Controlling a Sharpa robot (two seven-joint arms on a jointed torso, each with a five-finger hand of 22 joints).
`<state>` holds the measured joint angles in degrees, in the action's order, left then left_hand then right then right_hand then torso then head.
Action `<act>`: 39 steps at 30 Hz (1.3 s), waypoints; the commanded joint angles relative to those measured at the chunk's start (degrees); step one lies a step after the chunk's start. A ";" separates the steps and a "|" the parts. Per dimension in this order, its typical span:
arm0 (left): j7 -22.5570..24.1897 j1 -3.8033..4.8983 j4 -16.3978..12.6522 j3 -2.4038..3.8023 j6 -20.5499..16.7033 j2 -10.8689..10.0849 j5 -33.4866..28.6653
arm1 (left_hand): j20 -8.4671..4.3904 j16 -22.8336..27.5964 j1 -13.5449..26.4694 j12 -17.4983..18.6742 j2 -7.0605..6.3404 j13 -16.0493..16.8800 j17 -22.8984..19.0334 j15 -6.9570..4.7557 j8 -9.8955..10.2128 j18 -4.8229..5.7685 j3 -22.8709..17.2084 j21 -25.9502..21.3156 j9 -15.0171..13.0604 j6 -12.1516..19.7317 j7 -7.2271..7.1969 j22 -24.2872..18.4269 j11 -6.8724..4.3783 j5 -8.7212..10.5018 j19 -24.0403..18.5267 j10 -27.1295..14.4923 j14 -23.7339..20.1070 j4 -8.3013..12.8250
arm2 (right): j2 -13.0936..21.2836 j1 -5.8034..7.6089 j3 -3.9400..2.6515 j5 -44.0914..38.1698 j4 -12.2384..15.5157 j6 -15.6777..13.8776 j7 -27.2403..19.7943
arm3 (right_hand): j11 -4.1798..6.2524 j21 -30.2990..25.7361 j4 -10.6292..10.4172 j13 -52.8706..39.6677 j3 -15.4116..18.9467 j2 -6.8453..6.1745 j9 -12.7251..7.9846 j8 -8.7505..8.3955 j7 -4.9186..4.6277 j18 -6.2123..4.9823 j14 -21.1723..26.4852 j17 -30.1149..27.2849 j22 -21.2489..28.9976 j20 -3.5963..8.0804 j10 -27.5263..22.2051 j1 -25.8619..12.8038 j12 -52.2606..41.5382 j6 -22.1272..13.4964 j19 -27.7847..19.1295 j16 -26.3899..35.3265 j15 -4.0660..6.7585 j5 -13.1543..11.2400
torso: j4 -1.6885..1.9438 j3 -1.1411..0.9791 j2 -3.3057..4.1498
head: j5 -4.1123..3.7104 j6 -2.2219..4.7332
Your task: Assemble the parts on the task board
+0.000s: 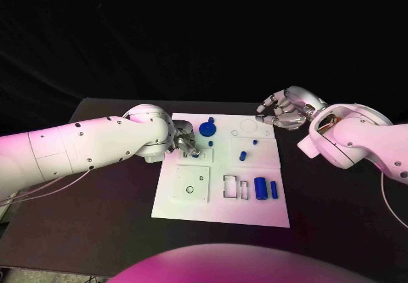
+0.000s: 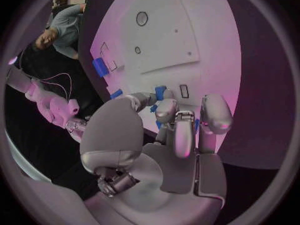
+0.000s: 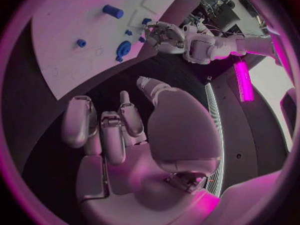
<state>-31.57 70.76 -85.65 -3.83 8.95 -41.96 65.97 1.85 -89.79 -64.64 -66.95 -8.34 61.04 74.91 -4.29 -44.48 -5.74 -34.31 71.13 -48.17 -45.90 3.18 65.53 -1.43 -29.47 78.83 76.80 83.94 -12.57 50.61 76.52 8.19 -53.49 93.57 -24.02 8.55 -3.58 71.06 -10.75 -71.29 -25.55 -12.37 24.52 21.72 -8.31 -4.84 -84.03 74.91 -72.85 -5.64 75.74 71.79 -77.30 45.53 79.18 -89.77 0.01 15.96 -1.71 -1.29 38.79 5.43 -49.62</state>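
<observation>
The black counter carries the white task board at its middle. You have both arms at the board's far end.

The left hand sits over the board's near-left far corner, its fingers curled down, part open, above a small blue part; the wrist view shows blue beyond the fingertips, so treat the part as not pinched. Just beyond those fingers stands a blue knob-shaped part, close enough to obstruct a sideways move.

The right hand hovers off the board's far right corner, above the counter, fingers apart and loosely curved, holding nothing.

Toward you from the left fingers lies a raised square plate with a round hole. Well clear of both hands, two blue cylinders lie side by side beside rectangular slots. A smaller blue peg sits between the cylinders and the hands.
</observation>
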 commanded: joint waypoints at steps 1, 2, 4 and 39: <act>-0.27 -0.10 -0.07 -0.07 1.23 0.24 -0.85 | -0.29 -0.21 -0.03 -0.21 0.37 -0.09 15.09 -0.50 -0.39 0.42 -12.19 0.35 -0.05 0.04 -0.36 0.06 -0.02 0.22 0.19 0.34 6.06 11.79 | -0.08 -0.04 0.00 -0.21 -0.02 0.80 -0.01 | 0.00 -0.33 -0.52 0.18 -0.21 -0.13 0.17 0.52 0.02 -0.33 -5.76 14.30 0.15 0.02 -0.35 -0.41 0.31 -0.50 -0.48 0.09 0.48 0.06 | 0.00 0.01 0.04 | -0.02 -0.07; -0.28 -0.10 -0.05 -0.07 1.23 0.25 -0.91 | -0.29 -0.21 -0.01 -0.14 0.37 -0.17 15.09 -0.50 -0.39 0.41 -12.20 0.31 -0.05 0.03 -0.35 0.01 -0.02 0.23 0.17 0.31 6.06 11.77 | -0.08 -0.04 0.00 -0.21 -0.02 0.79 -0.01 | 0.00 -0.33 -0.52 0.18 -0.21 -0.13 0.17 0.52 0.02 -0.33 -5.76 14.30 0.15 0.02 -0.35 -0.41 0.31 -0.50 -0.48 0.09 0.48 0.06 | 0.00 0.01 0.04 | -0.02 -0.07; -0.34 -0.10 0.02 -0.07 1.23 0.31 -1.17 | -0.30 -0.21 0.14 -0.07 0.38 -0.26 15.09 -0.50 -0.38 0.42 -12.22 0.35 -0.05 0.01 -0.33 0.08 0.01 0.28 0.18 0.29 6.06 11.65 | -0.10 -0.05 0.00 -0.21 -0.04 0.79 -0.01 | 0.00 -0.33 -0.52 0.18 -0.21 -0.13 0.17 0.52 0.02 -0.33 -5.76 14.30 0.15 0.02 -0.35 -0.41 0.31 -0.50 -0.48 0.09 0.48 0.06 | 0.02 0.01 0.03 | -0.02 -0.10; -2.32 -0.07 1.05 -0.08 1.63 0.74 -3.47 | -0.03 -0.21 7.68 2.10 -0.63 -2.49 15.09 -0.25 3.20 0.42 -4.98 -0.65 2.47 0.36 -0.49 0.47 0.07 8.64 0.06 -1.14 6.06 2.68 | 0.12 -0.07 0.01 -0.09 -0.10 0.75 0.05 | 0.00 -0.51 -0.61 0.34 -0.26 -0.16 0.22 0.58 0.02 -0.36 -5.76 14.30 0.27 0.04 -0.48 -0.39 0.42 -0.63 -0.53 0.10 0.49 0.19 | 0.02 0.00 -0.02 | -0.34 -0.36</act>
<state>-33.45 70.89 -84.51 -3.75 9.51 -41.40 63.30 1.85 -89.79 -57.50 -65.02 -8.99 58.47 74.91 -4.29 -41.45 -5.74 -39.28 70.72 -45.73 -45.09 2.60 65.99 -1.42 -20.97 78.83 75.95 83.94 -9.67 50.74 76.49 8.20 -53.44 93.46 -23.97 8.61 -3.58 70.78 -10.99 -70.99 -25.79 -12.37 24.69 22.16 -8.28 -4.84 -84.03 74.90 -72.64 -5.64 75.74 71.79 -77.07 45.13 79.19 -89.77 0.01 15.96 -1.70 -1.27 38.79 5.11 -49.94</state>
